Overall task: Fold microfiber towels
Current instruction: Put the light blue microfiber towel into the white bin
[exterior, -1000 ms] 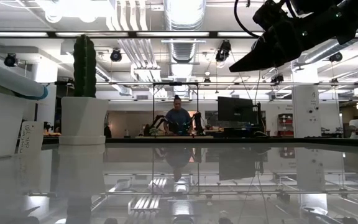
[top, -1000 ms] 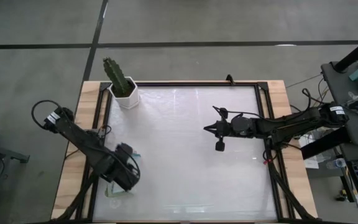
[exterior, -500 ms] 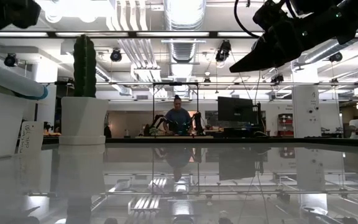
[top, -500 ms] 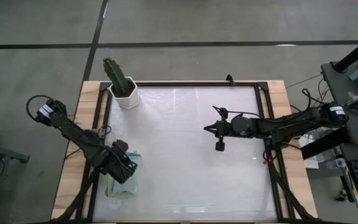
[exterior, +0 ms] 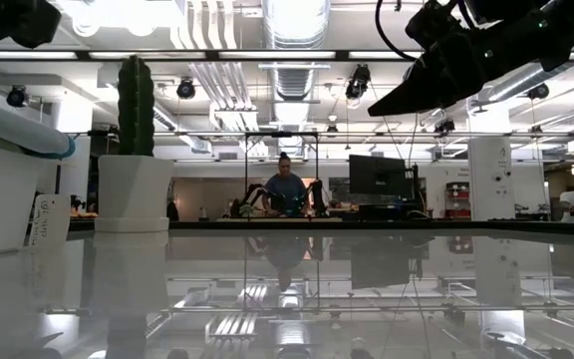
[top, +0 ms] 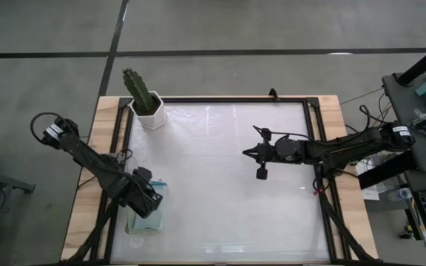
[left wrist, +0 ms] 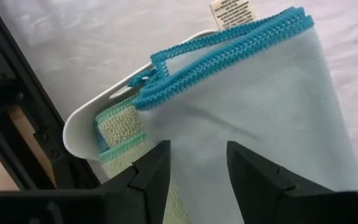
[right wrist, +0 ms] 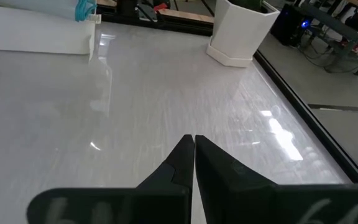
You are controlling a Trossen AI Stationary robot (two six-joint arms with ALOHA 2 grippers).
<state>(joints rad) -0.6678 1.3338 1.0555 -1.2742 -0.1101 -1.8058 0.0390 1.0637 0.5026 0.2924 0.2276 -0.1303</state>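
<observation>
The left gripper (top: 145, 201) sits over the white tray (left wrist: 79, 121) at the table's front-left corner. In its wrist view the two dark fingers (left wrist: 151, 174) stand apart with the pale blue towel (left wrist: 260, 118) filling the space between them — whether they pinch the cloth cannot be told. That towel, edged in teal stitching and carrying a small white label (at its far corner), drapes over the tray's rim; under it lies a sage green towel (left wrist: 120, 127) inside the tray. The right gripper (top: 251, 153) hangs above the bare middle of the table (top: 213, 170), its fingers pressed together on nothing. A cactus in a white pot (top: 148, 107) stands at the back-left corner — well apart from both grippers.
</observation>
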